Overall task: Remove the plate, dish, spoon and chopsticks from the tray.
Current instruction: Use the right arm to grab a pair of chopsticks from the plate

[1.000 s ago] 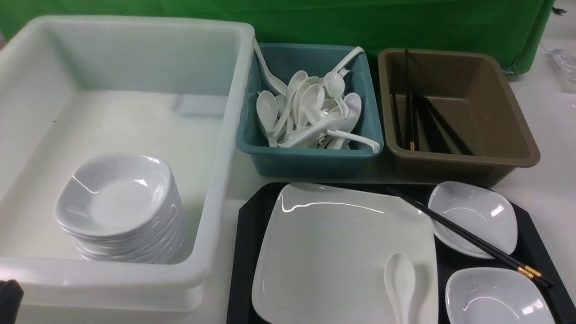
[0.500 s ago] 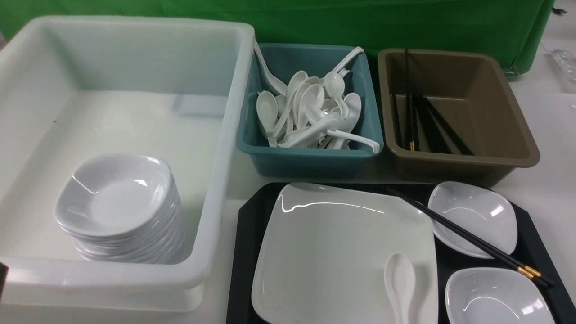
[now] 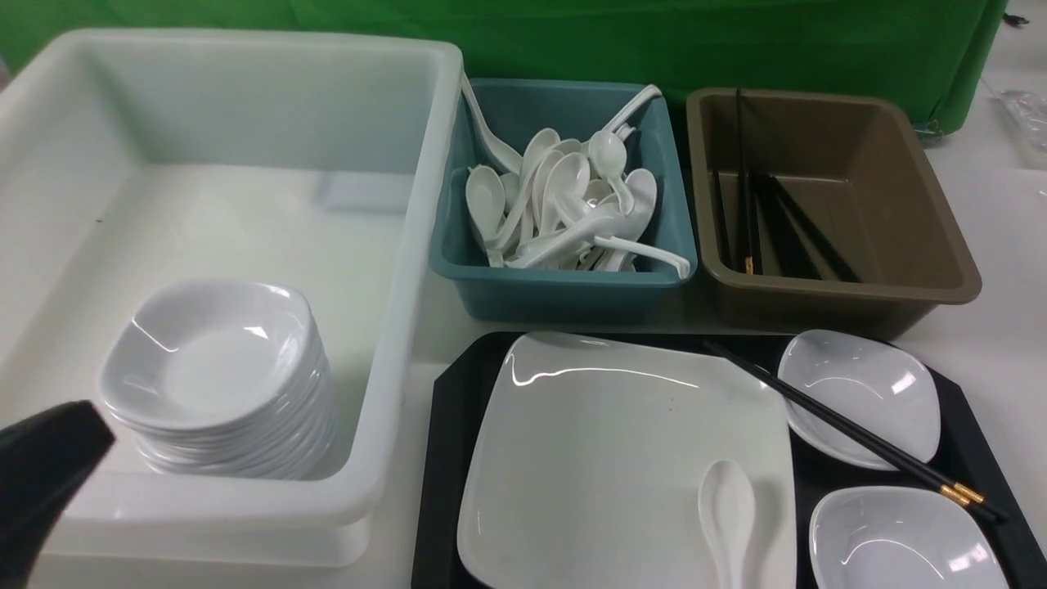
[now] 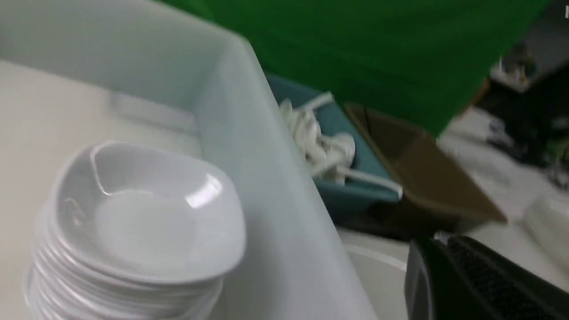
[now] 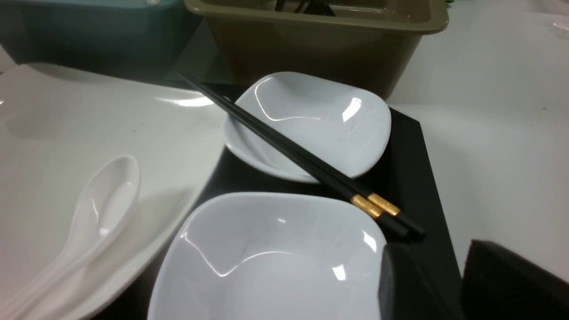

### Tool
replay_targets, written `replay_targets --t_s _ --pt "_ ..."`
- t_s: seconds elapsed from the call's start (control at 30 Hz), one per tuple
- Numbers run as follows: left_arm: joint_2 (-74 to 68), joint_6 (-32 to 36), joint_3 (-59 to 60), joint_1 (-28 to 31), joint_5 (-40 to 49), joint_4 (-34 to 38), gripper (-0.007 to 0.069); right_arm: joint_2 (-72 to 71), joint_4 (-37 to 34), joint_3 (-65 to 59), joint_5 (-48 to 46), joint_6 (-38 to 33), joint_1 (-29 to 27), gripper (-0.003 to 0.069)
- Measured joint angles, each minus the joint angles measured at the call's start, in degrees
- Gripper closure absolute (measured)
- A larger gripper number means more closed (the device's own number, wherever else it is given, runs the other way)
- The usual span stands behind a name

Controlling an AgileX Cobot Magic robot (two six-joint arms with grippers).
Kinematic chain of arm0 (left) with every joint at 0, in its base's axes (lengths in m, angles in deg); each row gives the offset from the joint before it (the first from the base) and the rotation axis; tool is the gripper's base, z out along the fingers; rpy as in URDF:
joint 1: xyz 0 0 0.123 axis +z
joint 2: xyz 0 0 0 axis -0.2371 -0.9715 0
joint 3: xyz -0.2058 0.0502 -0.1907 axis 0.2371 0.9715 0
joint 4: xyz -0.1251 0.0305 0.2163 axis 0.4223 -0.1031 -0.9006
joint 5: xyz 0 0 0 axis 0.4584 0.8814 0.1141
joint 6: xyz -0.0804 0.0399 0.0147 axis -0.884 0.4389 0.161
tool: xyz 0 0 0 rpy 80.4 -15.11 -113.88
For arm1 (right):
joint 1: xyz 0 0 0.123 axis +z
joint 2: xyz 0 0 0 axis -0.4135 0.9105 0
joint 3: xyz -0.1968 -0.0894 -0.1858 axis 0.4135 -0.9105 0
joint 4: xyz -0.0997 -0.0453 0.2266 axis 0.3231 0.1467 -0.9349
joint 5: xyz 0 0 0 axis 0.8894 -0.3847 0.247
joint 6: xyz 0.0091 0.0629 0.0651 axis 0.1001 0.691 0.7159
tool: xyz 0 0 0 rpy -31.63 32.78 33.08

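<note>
The black tray [image 3: 446, 425] lies at the front right. On it rests the large white square plate [image 3: 605, 458] with the white spoon [image 3: 726, 511] near its front edge. The black chopsticks [image 3: 842, 425] lie across the far small dish [image 3: 875, 384]; a second small dish [image 3: 900, 544] sits nearer. My left gripper [image 3: 49, 458] hovers by the white tub's front left; in its blurred wrist view [image 4: 438, 242] its jaws are unclear. My right gripper [image 5: 438, 249] is open and empty, just short of the near dish [image 5: 266, 258] and the chopsticks' gold bands [image 5: 373, 205]. It is out of the front view.
A big white tub [image 3: 393, 327] at the left holds a stack of small dishes [image 3: 217, 368]. Behind the tray stand a teal bin [image 3: 564, 294] full of white spoons and a brown bin [image 3: 818, 303] holding black chopsticks. A green cloth hangs behind.
My left gripper has risen into the front view's lower left corner, in front of the tub. Everything on the tray is where it was.
</note>
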Motion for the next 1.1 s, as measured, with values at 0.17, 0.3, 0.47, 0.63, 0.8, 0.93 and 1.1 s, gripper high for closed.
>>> replay_targets --t_s 0.17,0.3,0.47,0.63,0.8,0.93,1.1 --pt "-16.8 9.8 -8.5 -0.9 8.4 0.0 0.0607 0.0 0.0 0.0 0.0 0.0 0.0 0.0418" --pt "-23.3 15.1 -10.2 -5.0 7.4 2.4 0.0609 0.0 0.0 0.0 0.0 0.0 0.0 0.0418" --pt "-29.0 17.4 -10.4 -15.1 3.9 1.2 0.0622 0.0 -1.9 0.0 4.8 3.7 0.0 0.0418" --pt "-29.9 18.7 -10.4 -20.7 2.7 -1.9 0.0624 0.0 -6.9 0.0 15.0 22.4 0.0 0.0418" --pt "-29.9 19.3 -10.4 -21.7 -0.8 -2.8 0.0624 1.9 -7.4 4.0 11.8 27.0 1.8 0.0477" --pt "-30.0 19.5 -10.4 -21.7 -4.3 -2.8 0.0617 14.2 -7.4 17.0 -3.4 15.2 7.4 0.0521" --pt "-29.6 21.2 -10.4 -21.7 -5.0 -2.3 0.0616 40.8 -3.0 37.7 -24.5 0.3 14.4 0.0517"
